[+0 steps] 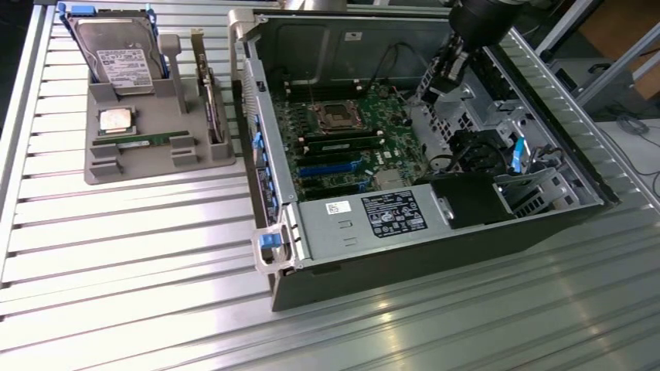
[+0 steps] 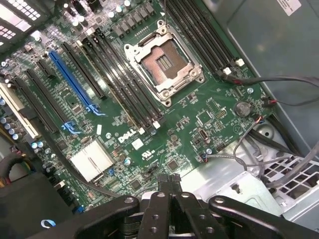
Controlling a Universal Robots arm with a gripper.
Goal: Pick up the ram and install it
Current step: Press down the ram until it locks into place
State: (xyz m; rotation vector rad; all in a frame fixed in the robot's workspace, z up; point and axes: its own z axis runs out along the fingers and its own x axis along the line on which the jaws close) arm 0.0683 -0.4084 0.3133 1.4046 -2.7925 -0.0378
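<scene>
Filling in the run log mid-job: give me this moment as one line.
pincer: shut, empty, over motherboard | ram: on grey holder outside computer case | CPU socket: empty

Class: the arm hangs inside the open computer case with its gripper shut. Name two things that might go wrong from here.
1. The gripper is shut and holds nothing, low over the motherboard; it might snag the loose cables beside it.
2. The ram lies in the grey holder outside the case; leaving, the arm might clip the case wall.
</scene>
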